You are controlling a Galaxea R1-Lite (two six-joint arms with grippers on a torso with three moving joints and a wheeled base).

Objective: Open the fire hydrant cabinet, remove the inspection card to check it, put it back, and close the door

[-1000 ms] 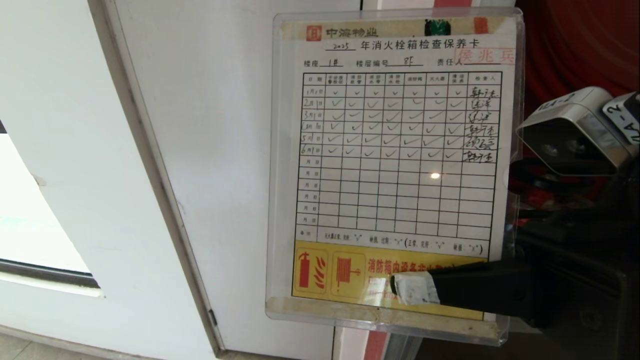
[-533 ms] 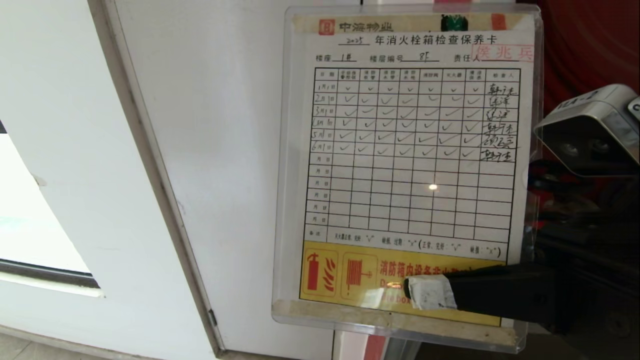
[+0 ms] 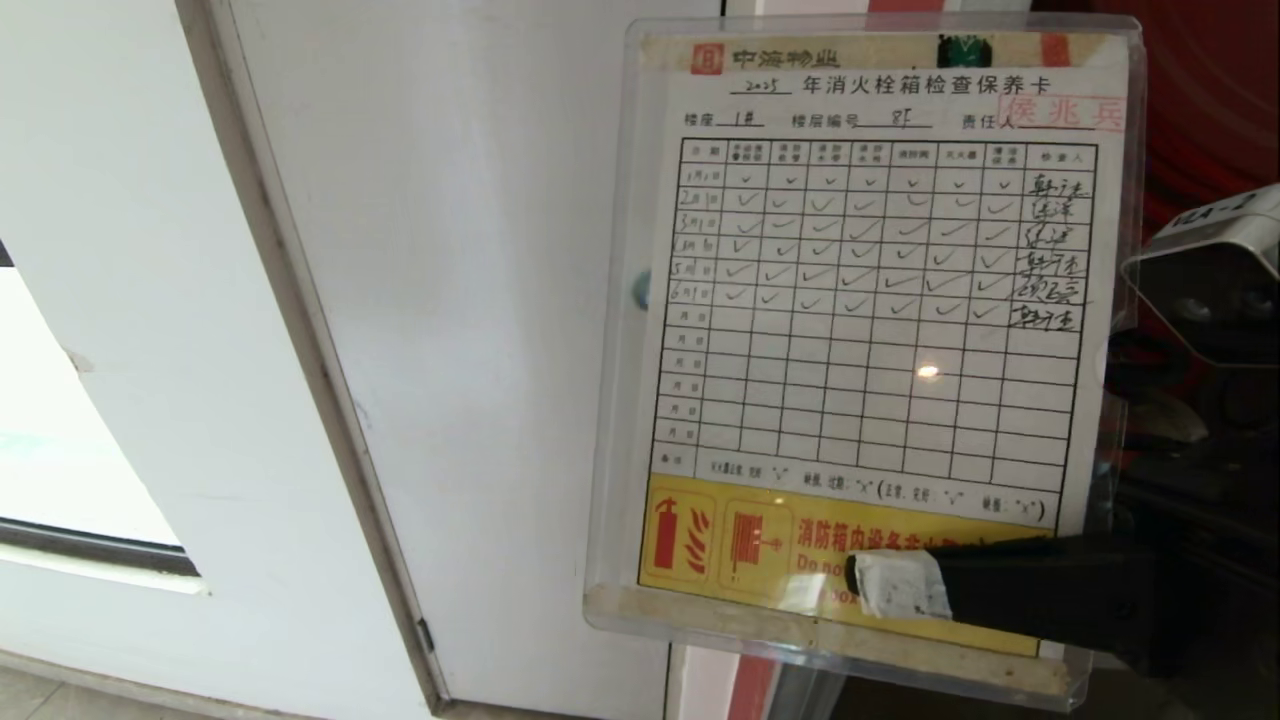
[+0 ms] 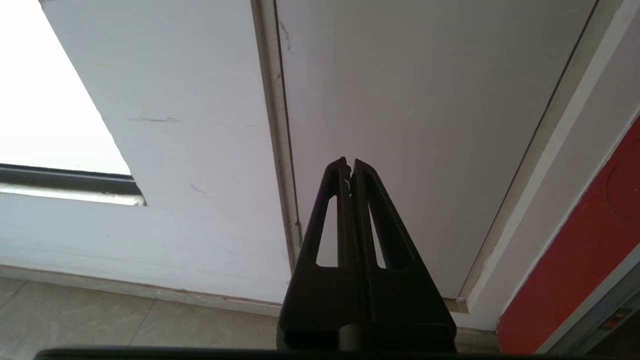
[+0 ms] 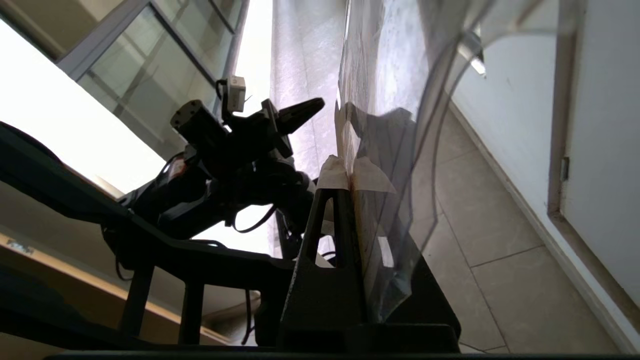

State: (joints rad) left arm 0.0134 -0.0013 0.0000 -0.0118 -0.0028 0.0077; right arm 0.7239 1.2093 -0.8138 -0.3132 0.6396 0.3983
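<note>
The inspection card (image 3: pixel 870 340), a ruled white sheet with a yellow foot in a clear sleeve, hangs upright before the head camera. My right gripper (image 3: pixel 900 585) is shut on its lower right part; one tape-tipped finger lies across the yellow strip. In the right wrist view the sleeve (image 5: pixel 385 100) runs edge-on between the taped tips of that gripper (image 5: pixel 352 175). The red lining of the fire hydrant cabinet (image 3: pixel 1210 90) shows behind the card at the right. I can't clearly make out the door. My left gripper (image 4: pixel 349 165) is shut and empty, parked low near the wall.
A plain white panel (image 3: pixel 450 300) fills the middle, its blue round lock (image 3: pixel 640 290) peeking past the card's left edge. A bright window (image 3: pixel 60 430) lies at the left. Tiled floor (image 4: pixel 100 320) runs along the wall's foot, beside a red strip (image 4: pixel 575 260).
The right gripper has carried the card to the right in the head view, uncovering the blue lock. The left arm has stayed still.
</note>
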